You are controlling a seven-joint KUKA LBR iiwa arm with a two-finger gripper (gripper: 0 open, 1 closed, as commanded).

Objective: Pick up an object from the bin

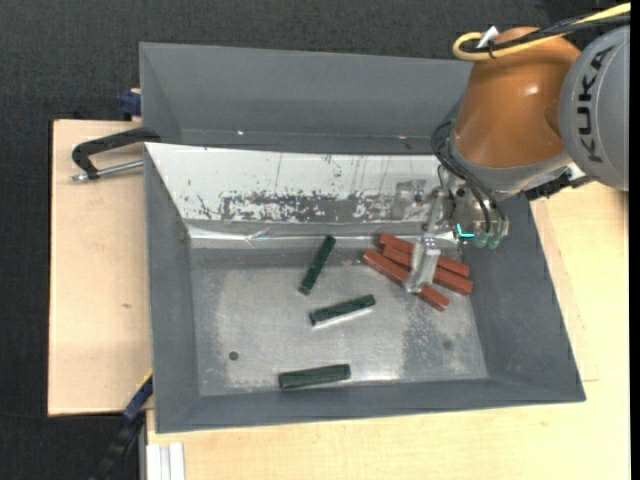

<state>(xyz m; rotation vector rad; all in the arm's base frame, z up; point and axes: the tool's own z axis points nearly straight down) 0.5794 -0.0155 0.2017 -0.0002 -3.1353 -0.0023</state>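
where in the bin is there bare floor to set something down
The left floor is bare, between the bin's left wall and the three dark green sticks. So is the front right corner, below the red sticks. Crowded: back right, where the gripper sits over those red sticks.

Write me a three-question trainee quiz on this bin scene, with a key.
1. How many dark green bars lie on the floor of the bin?
2. True or false: the gripper is down at the cluster of red bars on the bin's right side.
3. What lies nearest the view's lower edge? A) a red bar B) a dark green bar C) the gripper

Key: 1) three; 2) true; 3) B
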